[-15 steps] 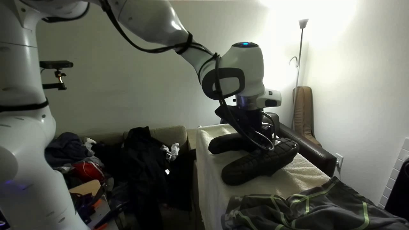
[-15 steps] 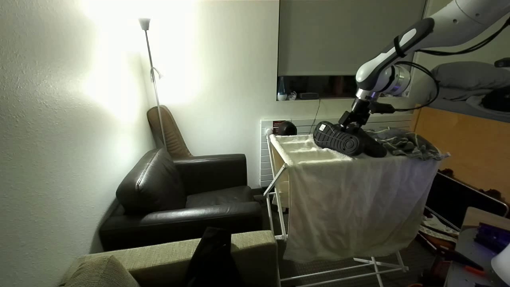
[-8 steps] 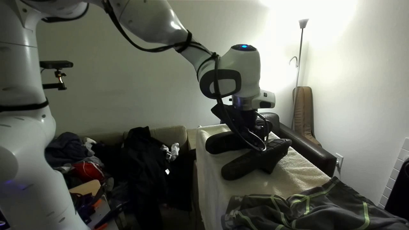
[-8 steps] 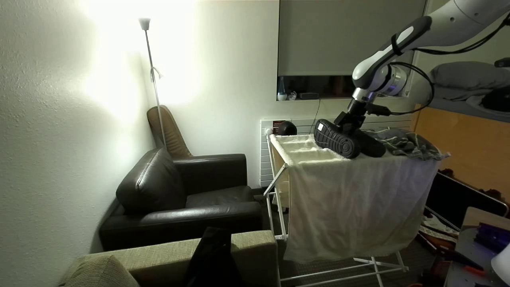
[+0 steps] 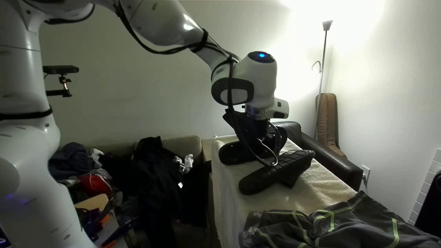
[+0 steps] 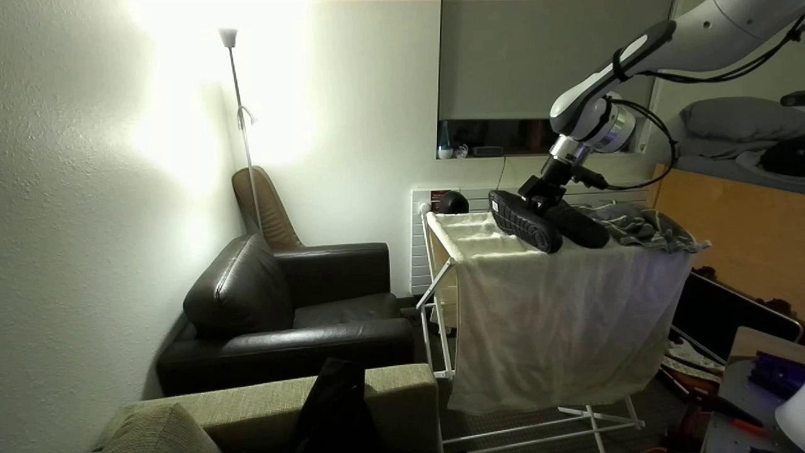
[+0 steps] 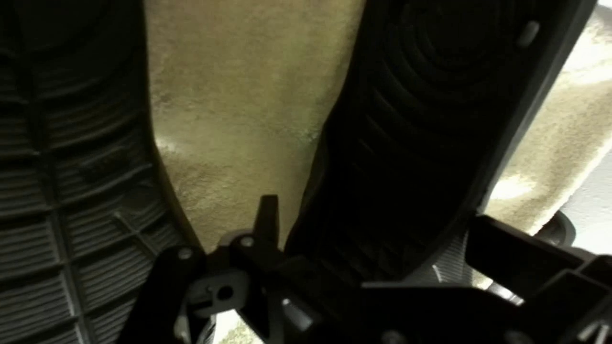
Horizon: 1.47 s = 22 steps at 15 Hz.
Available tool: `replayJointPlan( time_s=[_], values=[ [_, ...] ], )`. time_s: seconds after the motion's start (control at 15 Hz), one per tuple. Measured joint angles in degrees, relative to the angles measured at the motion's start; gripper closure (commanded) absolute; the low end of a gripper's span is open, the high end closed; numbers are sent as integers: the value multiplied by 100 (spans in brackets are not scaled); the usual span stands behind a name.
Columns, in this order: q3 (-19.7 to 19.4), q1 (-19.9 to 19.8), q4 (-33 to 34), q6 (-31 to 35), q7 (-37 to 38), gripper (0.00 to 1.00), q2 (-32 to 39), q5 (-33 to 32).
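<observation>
Two black shoes lie with ridged soles showing on a cream towel (image 5: 320,182) over a drying rack. In the wrist view, my gripper (image 7: 373,222) stands wide open around the right-hand shoe (image 7: 411,119). A strip of towel shows between the left finger (image 7: 267,217) and that shoe; the right finger (image 7: 516,248) is at or very near its edge. This shoe (image 5: 236,154) is the farther one in an exterior view, one end raised beside the gripper. The other shoe (image 5: 272,174) lies outside the jaws, also seen left in the wrist view (image 7: 71,167).
A dark garment with yellow-green seams (image 5: 330,224) lies on the rack's other end. A brown leather armchair (image 6: 295,296) and a beige sofa (image 6: 402,402) stand beside the rack. Dark clothes (image 5: 155,179) are piled on the sofa. A floor lamp (image 6: 242,119) stands in the corner.
My gripper has moved left and slightly down in an exterior view. The farther shoe has turned and tilted, one end lifting. The nearer shoe shifted and rolled a little early on, then stayed still.
</observation>
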Motion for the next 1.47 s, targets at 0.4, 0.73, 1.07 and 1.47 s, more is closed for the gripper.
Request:
replayJointPlan(
  time_s=[0.4,0.73,1.07,1.47],
  values=[
    [40,7,8,-618,-632,0,9,683],
    [6,13,8,-1007,-889,0,33,839],
    [-175,31,10,-941,-1094,0,-5,249],
    [-454,30,11,-895,-1094,0,-364,-749]
  ],
)
